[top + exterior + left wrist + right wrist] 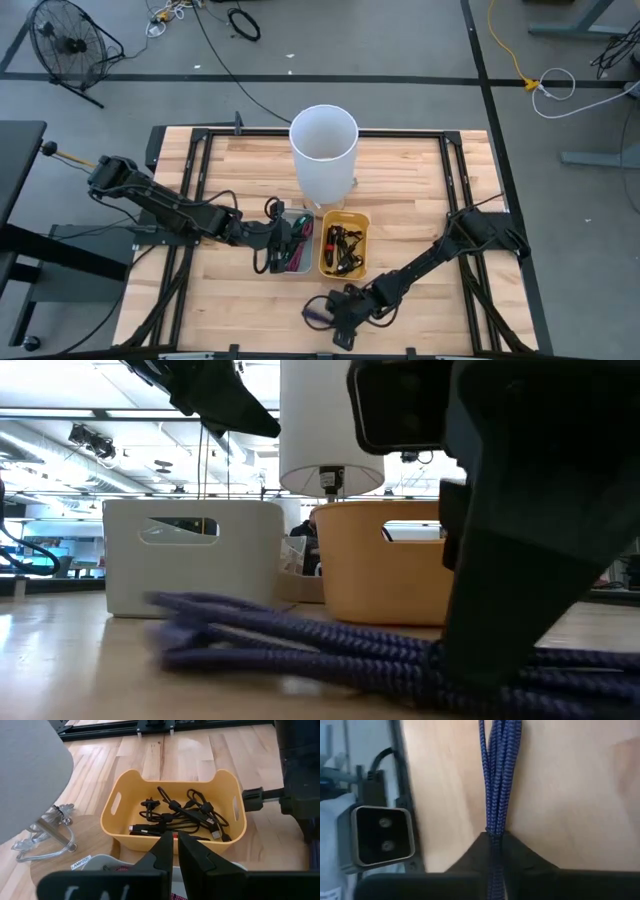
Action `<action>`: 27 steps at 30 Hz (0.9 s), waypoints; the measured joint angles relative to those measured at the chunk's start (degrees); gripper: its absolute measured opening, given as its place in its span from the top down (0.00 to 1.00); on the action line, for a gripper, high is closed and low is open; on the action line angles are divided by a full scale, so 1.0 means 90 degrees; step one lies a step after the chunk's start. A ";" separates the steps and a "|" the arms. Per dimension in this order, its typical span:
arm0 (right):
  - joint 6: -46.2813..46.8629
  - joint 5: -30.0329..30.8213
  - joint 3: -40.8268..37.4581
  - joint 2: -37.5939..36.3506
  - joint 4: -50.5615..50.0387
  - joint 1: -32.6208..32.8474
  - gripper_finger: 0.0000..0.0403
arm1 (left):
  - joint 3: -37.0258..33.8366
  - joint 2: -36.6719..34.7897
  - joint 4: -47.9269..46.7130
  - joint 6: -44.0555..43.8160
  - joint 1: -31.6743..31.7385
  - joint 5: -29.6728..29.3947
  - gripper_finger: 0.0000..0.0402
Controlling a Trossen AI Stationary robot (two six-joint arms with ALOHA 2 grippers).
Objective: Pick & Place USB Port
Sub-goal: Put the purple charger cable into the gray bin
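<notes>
A blue braided USB cable [316, 316], bundled in several strands, lies on the wooden table near its front edge; no plug shows. My right gripper [495, 837] slants down onto it and is shut on the bundle. In the low view the cable [300, 640] rests on the tabletop, running out from under the dark right gripper [520, 560]. My left gripper [176, 847] hangs shut above the white bin [292, 262], its fingers facing the yellow bin [172, 810]; nothing shows between them. My right gripper pinches several strands of the blue cable [496, 827] between its two fingers. The fingers slant down from the table's right side. The bundle runs straight out ahead of the fingertips and lies on the tabletop, not lifted.
The yellow bin [343, 243] holds several black cables. The white bin beside it holds red and dark cables. A tall white cylinder [323, 150] stands behind both bins. A small camera [382, 837] sits close beside the right gripper. Bare wood lies right of the bins.
</notes>
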 joint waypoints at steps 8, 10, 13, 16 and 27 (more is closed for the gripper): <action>-0.0084 -0.0396 -0.0017 -0.0090 0.0045 -0.0038 0.98 | 0.0000 0.0000 0.0002 -0.0005 0.0000 0.0000 0.92; -0.0179 -0.0423 -0.0034 -0.0283 -0.0041 -0.0032 0.99 | 0.0000 0.0000 0.0001 -0.0005 0.0000 -0.0001 0.92; -0.0292 -0.0183 -0.0018 -0.0747 -0.0178 -0.0018 0.99 | 0.0000 0.0000 0.0003 -0.0007 0.0000 0.0000 0.92; -0.0461 0.0274 -0.0018 -0.1276 -0.0787 0.0012 1.00 | 0.0000 0.0000 0.0007 -0.0007 0.0000 0.0000 0.92; -0.1195 0.3122 -0.0017 -0.3292 -0.2873 0.0153 1.00 | -0.0002 0.0000 0.1042 -0.0010 0.0000 0.0002 0.92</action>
